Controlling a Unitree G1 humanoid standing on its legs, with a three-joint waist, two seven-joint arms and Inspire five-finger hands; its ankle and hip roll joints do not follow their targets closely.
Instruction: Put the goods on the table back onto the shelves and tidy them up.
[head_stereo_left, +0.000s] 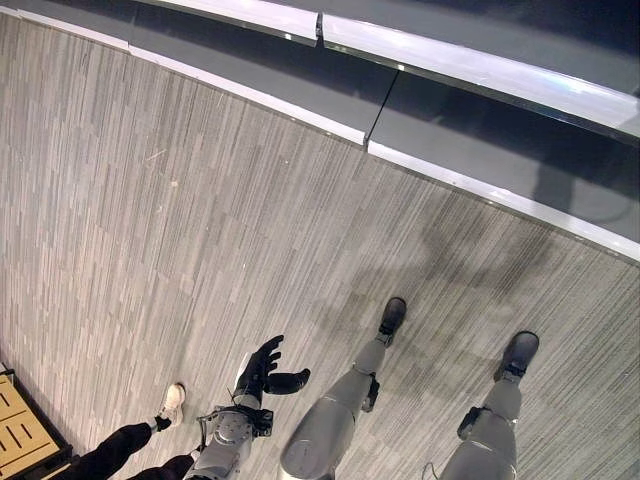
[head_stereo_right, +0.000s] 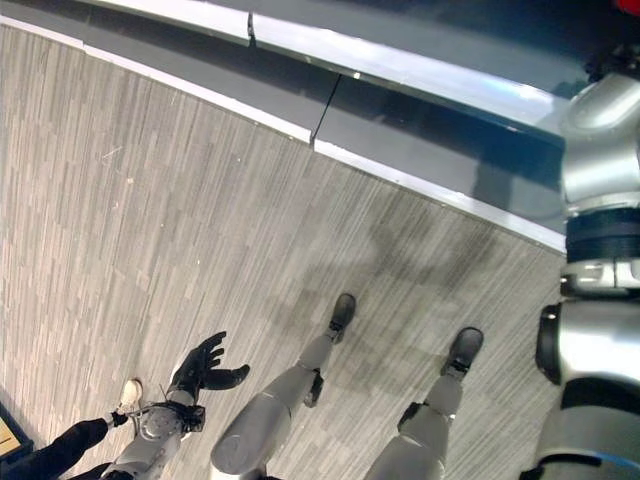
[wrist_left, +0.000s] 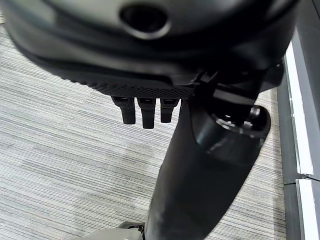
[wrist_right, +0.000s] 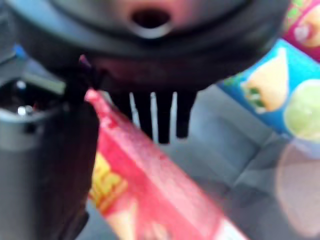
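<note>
my right hand (wrist_right: 150, 75) is opening around a red snack bag (wrist_right: 145, 185) between thumb and fingers, close to the wrist camera; a blue packet (wrist_right: 270, 95) lies at two o'clock past it. my left hand (head_stereo_left: 262, 368) hangs at seven o'clock over the grey floor (head_stereo_left: 150, 230), fingers relaxed and holding nothing. a person's shoe (head_stereo_left: 172, 400) stands beside it.
</note>
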